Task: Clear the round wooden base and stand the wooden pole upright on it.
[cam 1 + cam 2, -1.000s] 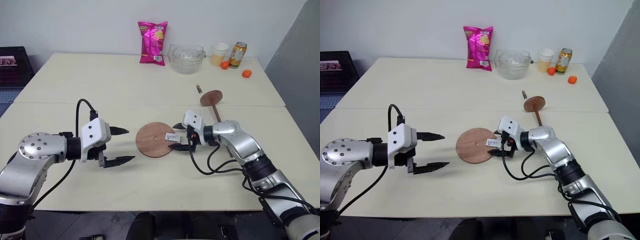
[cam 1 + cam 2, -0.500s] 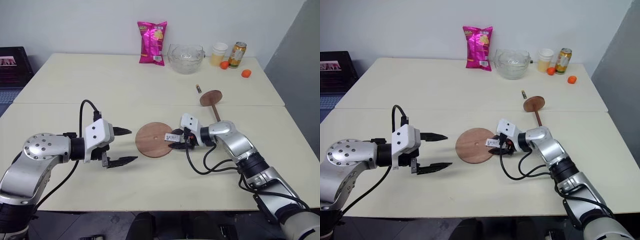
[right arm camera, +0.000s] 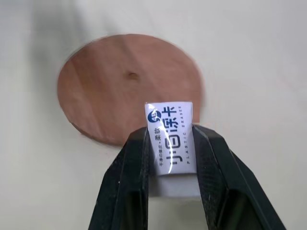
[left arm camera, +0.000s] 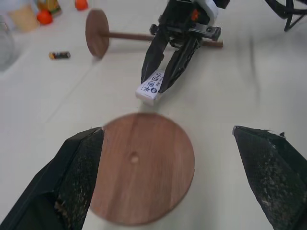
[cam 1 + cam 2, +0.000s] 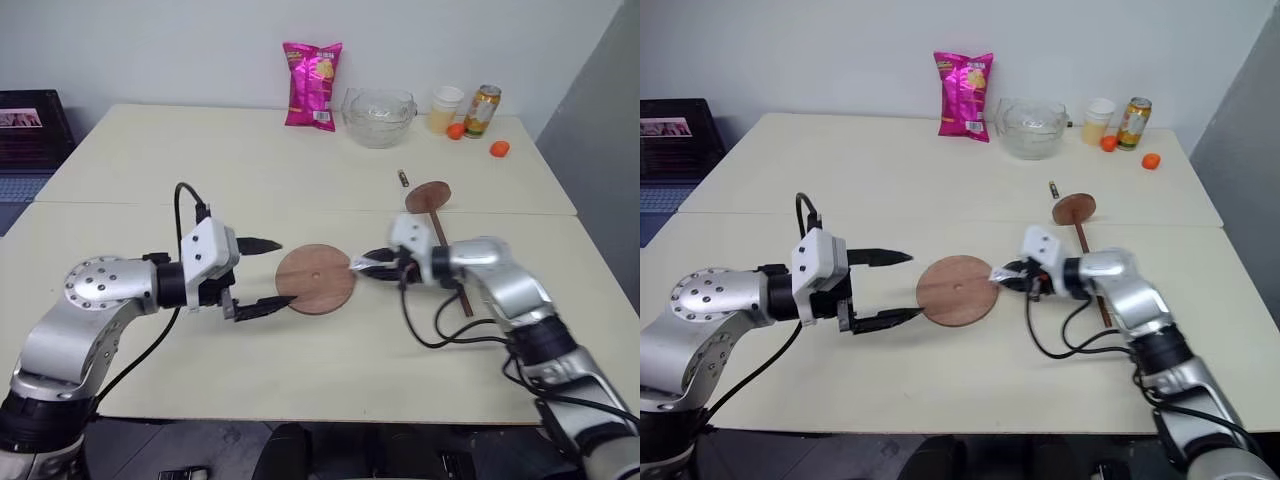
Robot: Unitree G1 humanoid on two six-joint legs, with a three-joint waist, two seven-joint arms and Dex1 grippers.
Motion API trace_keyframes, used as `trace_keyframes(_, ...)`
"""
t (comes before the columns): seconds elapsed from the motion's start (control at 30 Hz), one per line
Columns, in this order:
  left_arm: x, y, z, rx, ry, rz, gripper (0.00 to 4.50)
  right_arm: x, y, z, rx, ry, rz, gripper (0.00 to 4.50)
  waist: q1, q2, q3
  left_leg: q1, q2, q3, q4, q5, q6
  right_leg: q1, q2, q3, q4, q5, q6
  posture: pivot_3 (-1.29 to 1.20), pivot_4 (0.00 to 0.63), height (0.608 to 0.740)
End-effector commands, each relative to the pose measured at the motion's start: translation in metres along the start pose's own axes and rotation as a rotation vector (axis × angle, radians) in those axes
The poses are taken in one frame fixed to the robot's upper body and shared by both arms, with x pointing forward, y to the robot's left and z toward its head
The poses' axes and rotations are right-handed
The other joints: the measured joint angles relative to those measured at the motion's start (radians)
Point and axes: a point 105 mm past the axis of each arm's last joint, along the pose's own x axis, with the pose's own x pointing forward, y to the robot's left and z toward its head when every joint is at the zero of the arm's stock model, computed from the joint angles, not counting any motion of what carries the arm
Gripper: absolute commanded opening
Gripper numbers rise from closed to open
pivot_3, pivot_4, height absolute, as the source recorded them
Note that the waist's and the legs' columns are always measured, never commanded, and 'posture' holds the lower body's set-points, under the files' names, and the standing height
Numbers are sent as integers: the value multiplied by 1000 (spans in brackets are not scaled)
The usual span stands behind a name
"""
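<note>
Round wooden base (image 5: 316, 278) lies flat on the bench (image 5: 200, 170), small hole at its centre, top bare. Right gripper (image 3: 170, 158) is clamped on a white eraser (image 3: 171, 139) with a printed sleeve, held in the air just beside the base's edge, on the side toward the pole. Wooden pole (image 5: 446, 250) lies flat on the bench past the base, its disc end (image 5: 427, 196) pointing away from the base, rod partly behind the right arm. Left gripper (image 5: 268, 272) hovers at the base's opposite edge, fingers (image 4: 72, 172) wide apart, holding nothing. A battery (image 5: 404, 178) lies near the pole's disc.
</note>
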Motion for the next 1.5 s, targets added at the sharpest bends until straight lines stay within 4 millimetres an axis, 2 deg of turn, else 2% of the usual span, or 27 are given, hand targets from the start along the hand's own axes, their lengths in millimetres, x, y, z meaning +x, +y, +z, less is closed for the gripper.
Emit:
trace_keyframes(0.03,18,-2,22,26,-100,-35,4500,-44,-28,9,40,-52,-213,970,-3,0,0,0,0,0,0,0,0,0,0,0,0,0,0,0,150,740)
trace_keyframes(0.1,37,-4,34,25,-174,-81,4500,-84,-54,-7,127,-40,-437,969,0,0,0,0,0,0,0,0,0,0,1,0,1,0,0,0,150,740)
trace_keyframes(0.2,56,-7,44,31,-232,-132,4500,-114,-68,-30,186,18,-618,969,3,0,0,0,0,0,1,0,0,1,0,0,1,0,0,0,150,740)
trace_keyframes(0.4,86,-9,57,51,-289,-187,4500,-144,-84,-71,297,127,-844,969,-13,0,0,2,1,4,0,0,0,1,1,4,2,0,0,0,150,740)
trace_keyframes(0.47,94,-11,60,63,-297,-212,4500,-156,-93,-93,364,181,-944,969,-17,1,0,3,1,4,0,0,0,1,1,4,2,0,0,0,150,740)
trace_keyframes(0.53,98,-12,59,69,-293,-227,4500,-159,-95,-108,414,214,-985,969,-17,1,0,2,1,4,0,0,0,1,2,4,2,0,0,0,150,740)
trace_keyframes(0.67,97,-13,55,75,-278,-241,4500,-159,-95,-115,420,223,-1007,969,-19,1,0,2,1,6,0,1,-1,0,2,5,1,0,0,0,150,740)
trace_keyframes(0.7,96,-13,53,74,-275,-241,4500,-160,-95,-116,419,223,-1017,1319,-20,1,0,2,1,6,0,1,-1,0,1,5,1,0,0,0,150,740)
trace_keyframes(0.73,96,-12,53,72,-273,-238,4500,-160,-95,-116,424,218,-1027,1319,-20,1,0,2,1,6,0,1,-1,0,1,6,1,0,0,0,150,740)
trace_keyframes(0.77,95,-12,52,71,-273,-235,4500,-161,-96,-115,429,207,-1036,1698,-20,1,0,2,1,6,0,1,-1,0,1,6,1,0,0,0,150,740)
trace_keyframes(0.83,95,-12,53,69,-275,-231,4500,-163,-96,-111,423,192,-1037,2050,-19,1,0,2,1,6,0,1,-1,0,1,6,1,0,0,0,150,740)
trace_keyframes(1.03,94,-11,53,61,-274,-222,4500,-167,-94,-94,379,157,-1007,3639,-19,1,0,2,1,6,0,1,-1,0,1,5,1,0,0,0,150,740)
trace_keyframes(1.17,90,-7,53,50,-276,-204,4500,-165,-90,-71,323,125,-942,4458,-19,1,0,2,1,6,0,1,-1,0,1,5,1,0,1,0,150,740)
trace_keyframes(1.3,86,-7,50,47,-259,-200,4500,-157,-86,-48,266,118,-859,4484,-20,1,0,2,1,6,0,1,0,0,1,5,1,0,1,0,150,740)
trace_keyframes(1.37,80,-7,41,58,-210,-185,4500,-140,-78,-31,208,113,-742,4484,-21,1,0,2,1,6,0,0,0,0,1,5,1,0,1,0,150,740)
trace_keyframes(1.5,65,-4,23,46,-120,-163,4500,-115,-63,-12,205,73,-596,4484,-28,1,0,2,1,5,-1,0,0,0,1,5,1,0,1,0,150,740)
